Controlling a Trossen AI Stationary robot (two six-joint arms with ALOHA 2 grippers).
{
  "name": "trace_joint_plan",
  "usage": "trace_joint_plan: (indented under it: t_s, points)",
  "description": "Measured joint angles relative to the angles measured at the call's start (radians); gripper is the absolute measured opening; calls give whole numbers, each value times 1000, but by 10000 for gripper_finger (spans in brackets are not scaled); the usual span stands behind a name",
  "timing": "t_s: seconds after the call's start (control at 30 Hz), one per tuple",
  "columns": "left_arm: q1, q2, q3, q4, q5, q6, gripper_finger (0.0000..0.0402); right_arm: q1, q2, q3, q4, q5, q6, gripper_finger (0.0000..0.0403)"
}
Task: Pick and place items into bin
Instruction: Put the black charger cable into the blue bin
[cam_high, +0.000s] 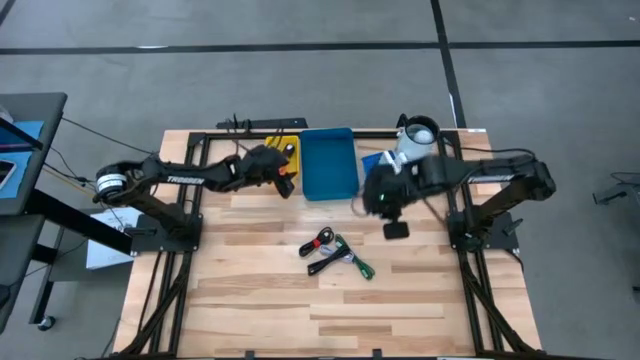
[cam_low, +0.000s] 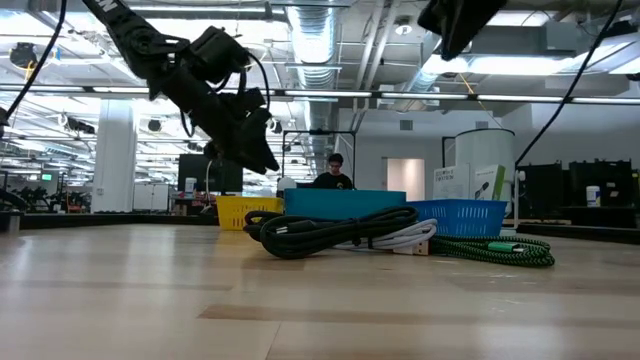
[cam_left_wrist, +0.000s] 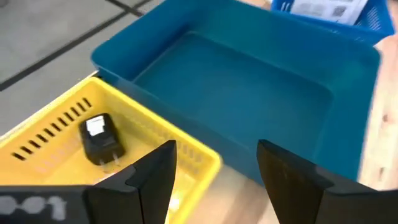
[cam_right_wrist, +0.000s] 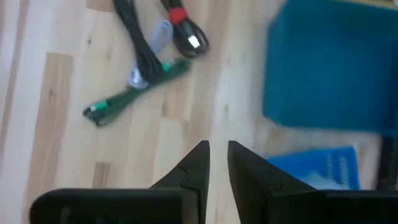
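Note:
A small heap of bundled cords (cam_high: 335, 255), black with red, green and white parts, lies on the wood near the table's middle; it also shows in the low view (cam_low: 340, 232) and the right wrist view (cam_right_wrist: 146, 59). The teal bin (cam_high: 328, 163) stands at the far edge. White card packages sit in a blue mesh basket (cam_high: 374, 160) beside it. My left gripper (cam_left_wrist: 214, 165) hovers open over the yellow basket (cam_left_wrist: 56, 124) and the bin's near wall (cam_left_wrist: 205, 134). My right gripper (cam_right_wrist: 217, 155) hangs above bare wood by the blue basket, shut, with nothing between its fingers.
A black plug adapter (cam_left_wrist: 99, 140) lies in the yellow basket. A white cup (cam_high: 420, 133) stands at the far right behind the blue basket. Bare wood spreads toward the near edge.

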Motion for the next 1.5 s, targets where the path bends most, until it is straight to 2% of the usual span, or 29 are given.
trace_joint_plan:
  t_s: [0.27,0.43,0.57,0.73,0.87,0.97,1.07,1.27,1.5]
  points:
    - [-139,0,-85,152,-190,-79,213,121,1,-276,453,8,-20,51]
    - [-224,-20,-107,152,-293,-90,213,145,1,-332,625,6,-18,51]
    - [-297,-108,-151,156,-377,-97,213,158,1,-367,749,6,-19,51]
    - [-397,-278,-216,176,-467,-87,213,149,57,-372,781,5,-26,51]
    - [-466,-418,-232,165,-470,-40,213,132,155,-371,837,2,-37,51]
    - [-520,-491,-233,92,-454,-38,212,128,230,-358,868,-4,-74,51]
    - [-567,-526,-233,26,-439,-36,212,129,287,-329,871,-37,-94,51]
    - [-602,-527,-232,32,-452,5,212,130,386,-248,812,-70,-99,59]
    - [-602,-520,-232,33,-458,7,212,129,470,-173,713,-169,-99,120]
